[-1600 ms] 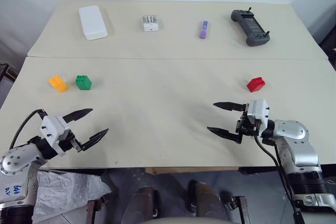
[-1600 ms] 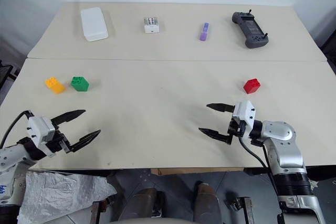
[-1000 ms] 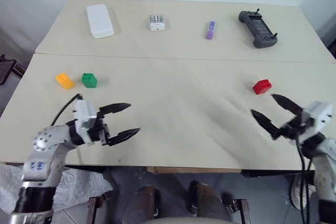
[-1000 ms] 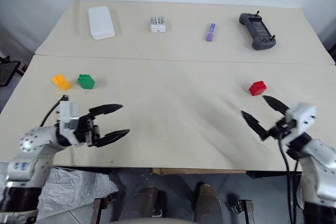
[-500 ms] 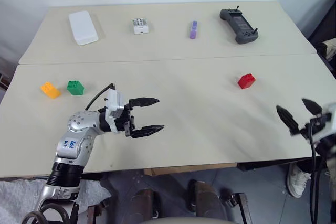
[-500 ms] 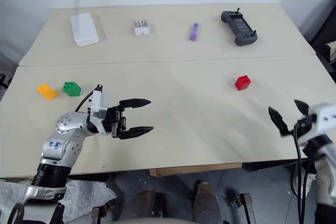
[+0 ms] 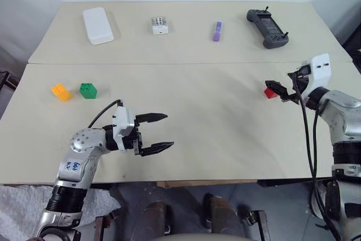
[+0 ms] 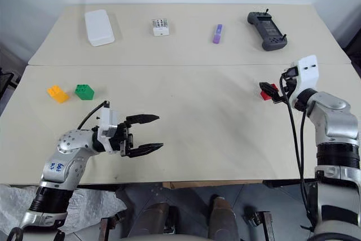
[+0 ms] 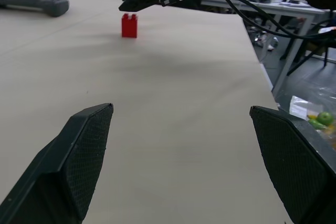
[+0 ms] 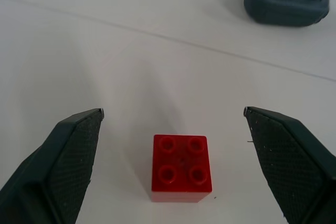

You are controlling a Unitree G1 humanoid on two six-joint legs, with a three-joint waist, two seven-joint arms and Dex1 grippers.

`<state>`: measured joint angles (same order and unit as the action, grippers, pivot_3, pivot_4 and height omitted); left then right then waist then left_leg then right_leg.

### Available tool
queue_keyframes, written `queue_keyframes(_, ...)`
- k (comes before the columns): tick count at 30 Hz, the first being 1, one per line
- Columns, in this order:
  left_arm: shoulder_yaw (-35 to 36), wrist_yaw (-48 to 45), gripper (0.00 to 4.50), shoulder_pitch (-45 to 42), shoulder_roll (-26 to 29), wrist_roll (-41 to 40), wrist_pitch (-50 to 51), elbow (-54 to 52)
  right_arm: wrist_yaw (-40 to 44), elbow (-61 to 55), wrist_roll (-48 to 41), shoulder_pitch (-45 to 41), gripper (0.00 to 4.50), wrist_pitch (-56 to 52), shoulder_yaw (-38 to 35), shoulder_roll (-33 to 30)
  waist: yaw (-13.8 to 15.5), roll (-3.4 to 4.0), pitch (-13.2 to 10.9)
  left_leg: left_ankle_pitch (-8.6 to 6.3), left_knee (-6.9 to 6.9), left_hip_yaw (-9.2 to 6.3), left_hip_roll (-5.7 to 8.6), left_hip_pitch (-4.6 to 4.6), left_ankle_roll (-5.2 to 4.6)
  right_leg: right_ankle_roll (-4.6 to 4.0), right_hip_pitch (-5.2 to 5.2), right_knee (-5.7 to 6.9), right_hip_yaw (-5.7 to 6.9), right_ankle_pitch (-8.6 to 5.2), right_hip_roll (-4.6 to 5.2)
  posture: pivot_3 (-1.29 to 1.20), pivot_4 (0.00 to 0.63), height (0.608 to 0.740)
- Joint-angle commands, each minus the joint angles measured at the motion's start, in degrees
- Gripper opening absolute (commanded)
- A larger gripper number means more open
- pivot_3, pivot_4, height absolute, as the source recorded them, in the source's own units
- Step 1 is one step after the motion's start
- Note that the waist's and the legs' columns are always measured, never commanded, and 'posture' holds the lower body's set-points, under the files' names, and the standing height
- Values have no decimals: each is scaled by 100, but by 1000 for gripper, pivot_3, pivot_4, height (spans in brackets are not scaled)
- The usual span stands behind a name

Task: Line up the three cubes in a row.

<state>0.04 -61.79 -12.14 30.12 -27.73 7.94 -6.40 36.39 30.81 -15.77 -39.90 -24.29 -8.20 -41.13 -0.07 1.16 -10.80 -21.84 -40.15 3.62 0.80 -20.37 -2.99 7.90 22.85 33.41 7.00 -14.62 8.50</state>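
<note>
The right gripper (image 10: 173, 124), jaws spread, has swung out over the red cube (image 10: 181, 168) at the table's three o'clock; pickup looks next. The left gripper (image 7: 159, 133) hovers released.

A white box (image 7: 98, 25), dotted die (image 7: 160, 25), purple stick (image 7: 217, 31) and grey controller (image 7: 268, 29) line the table's (image 7: 214, 134) far edge.

On the near beige table (image 7: 186, 117): orange-yellow studded plastic brick (image 7: 61, 91) far left, green studded plastic brick (image 7: 88, 90) just right of it, red studded plastic brick (image 7: 271, 92) well apart at far right. On the far table, left to right: white rectangular box (image 7: 97, 25), white dotted cube (image 7: 160, 25), purple marker (image 7: 217, 31), dark grey handheld controller (image 7: 268, 28).
</note>
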Motion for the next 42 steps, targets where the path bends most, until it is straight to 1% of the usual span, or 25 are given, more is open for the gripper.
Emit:
queue_keyframes(1, 109, 81, 4407, 104, 52, -21, -65, -345, 0, 622, 320, -306, 4500, 497, 71, -7, -4, 0, 0, 0, 0, -2, 1, -2, 0, 0, 0, -1, 3, 0, 0, 0, 150, 740)
queue_keyframes(4, 109, 153, 4407, 131, 36, -7, -69, -390, 38, 1061, 429, -514, 4500, 606, 100, 27, -13, 0, 0, 1, 0, -1, 1, -3, -1, 0, 0, -1, 5, 0, 0, 0, 150, 740)
queue_keyframes(8, 108, 205, 4407, 139, 27, -7, -89, -403, 241, 1315, 492, -610, 4500, 712, 121, 74, -17, 0, 0, 1, -1, 1, -3, -2, 0, 0, 0, -1, 5, 0, -3, 0, 150, 740)
queue_keyframes(9, 106, 211, 4500, 137, 27, -8, -95, -398, 270, 1332, 488, -615, 4110, 724, 101, 87, -18, 0, 0, 1, -1, 1, -4, -2, 0, 0, 0, -1, 5, 0, -3, 0, 150, 740)
queue_keyframes(11, 112, 202, 4500, 122, 35, -15, -115, -369, 351, 1317, 490, -593, 3594, 731, 86, 97, -19, 1, 0, 1, -1, 2, -3, -2, 0, 0, 0, -1, 5, 0, -3, 0, 150, 740)
queue_keyframes(15, 125, 169, 4500, 53, 52, -19, -157, -269, 545, 1233, 488, -490, 2141, 673, 89, 68, -14, 1, 0, 1, -1, 1, -4, -2, 0, 1, 0, -1, 6, 0, -4, 0, 150, 740)
queue_keyframes(17, 146, 143, 4500, 14, 61, -24, -188, -201, 701, 1192, 466, -473, 1506, 721, 79, 40, -15, 0, 0, 1, -1, 1, -3, -2, 0, 1, -1, -1, 5, 0, -3, 0, 150, 740)
queue_keyframes(19, 176, 130, 4500, -7, 62, -24, -226, -148, 1030, 1140, 446, -505, 1519, 855, 118, -10, -17, 1, 0, 1, -1, 1, -3, -2, 0, 1, -1, -1, 5, 0, -4, 0, 150, 740)
queue_keyframes(21, 261, 137, 4500, -8, 57, -35, -308, -71, 1792, 1022, 455, -595, 1519, 1150, 308, -106, -25, 1, 0, 1, -1, 2, -4, -2, 0, 1, 0, -1, 5, 0, -4, 0, 150, 740)
queue_keyframes(23, 321, 130, 4500, -34, 38, -44, -365, 24, 2304, 1001, 467, -675, 1519, 1363, 429, -136, -29, 1, 0, 1, 0, 2, -4, -1, 1, 1, -1, -2, 5, 0, -6, 0, 150, 740)
queue_keyframes(25, 487, 81, 4500, 36, 63, -43, -565, 190, 3706, 661, 312, -760, 1519, 1923, 804, -69, -33, 1, -1, 1, -1, 3, -4, 0, 1, 1, 0, -2, 5, 0, -7, 0, 150, 740)
queue_keyframes(26, 543, 33, 4500, 93, 98, -17, -678, 256, 4232, 611, 321, -836, 1519, 2210, 988, -6, -59, 2, -1, 1, 0, 3, -5, 0, 1, 1, -1, -4, 5, 0, -7, 0, 150, 740)
queue_keyframes(27, 590, -9, 4500, 140, 128, 2, -759, 312, 4589, 634, 375, -928, 1519, 2427, 1158, 76, -84, 2, -1, 1, 0, 6, -7, 3, 1, 1, -1, -4, 4, 0, -10, 0, 150, 740)
queue_keyframes(30, 660, -86, 4500, 238, 206, 10, -839, 386, 5147, 881, 466, -1125, 1519, 2823, 1423, 305, -150, 1, -1, 1, 0, 5, -10, 4, 2, 2, -2, -3, 5, -1, -10, 0, 150, 740)
queue_keyframes(32, 687, -102, 4500, 288, 249, 3, -867, 413, 5399, 1076, 545, -1230, 1519, 3051, 1552, 432, -144, 0, -2, 1, -1, 2, -10, 4, 2, 2, -2, -2, 6, -1, -9, 0, 150, 740)
queue_keyframes(33, 737, -91, 4500, 388, 289, 24, -909, 396, 5501, 1259, 656, -1337, 1519, 3193, 1710, 602, -136, 0, -2, 1, -2, -1, -9, 3, 2, 2, -2, -2, 7, -1, -8, 0, 150, 740)
queue_keyframes(36, 864, 24, 4500, 623, 324, 9, -922, 238, 5566, 1847, 914, -1614, 1519, 3746, 1964, 974, -168, 0, -2, 1, -1, -4, -5, 3, 2, 1, -2, -1, 6, -1, -3, 0, 150, 740)
queue_keyframes(40, 941, 120, 4500, 867, 338, -25, -886, -4, 5539, 2628, 1212, -1914, 1519, 4467, 2108, 1141, -150, 2, -3, 0, -1, -19, -5, 2, 3, -2, -2, 0, 14, -3, -2, 0, 150, 740)
queue_keyframes(42, 992, 161, 4500, 986, 357, -27, -856, -119, 5594, 2879, 1232, -2032, 1519, 4578, 2165, 1228, -157, 2, -3, 0, -1, -23, 0, 1, 3, -3, -3, 3, 15, -3, 3, 0, 150, 740)
